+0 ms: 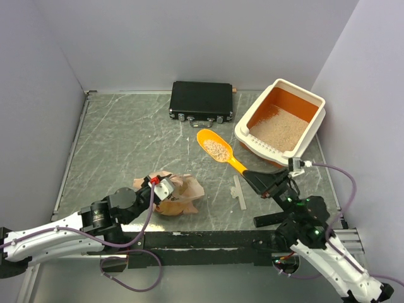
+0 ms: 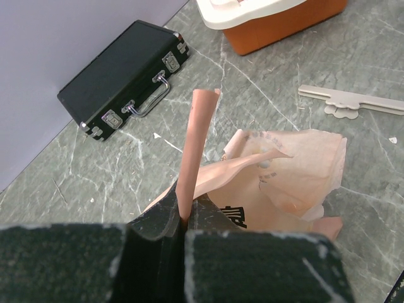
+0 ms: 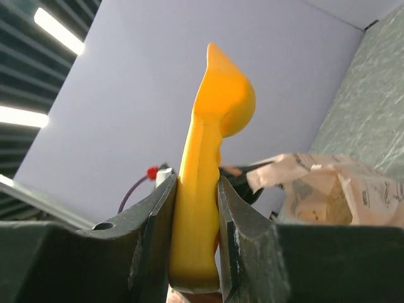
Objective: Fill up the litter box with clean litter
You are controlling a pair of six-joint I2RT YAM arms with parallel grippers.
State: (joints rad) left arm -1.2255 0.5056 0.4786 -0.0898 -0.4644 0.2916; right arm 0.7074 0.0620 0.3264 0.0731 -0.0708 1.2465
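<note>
The litter box (image 1: pixel 317 96), cream-white outside and orange inside, stands at the back right, and clean litter (image 1: pixel 279 130) covers part of its floor. My right gripper (image 1: pixel 254 179) is shut on the handle of a yellow scoop (image 1: pixel 216 150). The scoop's bowl holds some litter and hangs left of the box. In the right wrist view the scoop (image 3: pixel 207 158) sits clamped between the right gripper's (image 3: pixel 196 189) jaws. My left gripper (image 1: pixel 153 184) is shut on an upturned edge of the crumpled paper bag (image 1: pixel 182 194). The left wrist view shows that gripper (image 2: pixel 183 218) pinching the bag (image 2: pixel 284 170).
A flat black case (image 1: pixel 201 101) lies at the back centre, also seen in the left wrist view as the black case (image 2: pixel 120 69). A pale clip strip (image 1: pixel 238 189) lies on the marbled table between bag and right gripper. Walls close in the table at the back and both sides.
</note>
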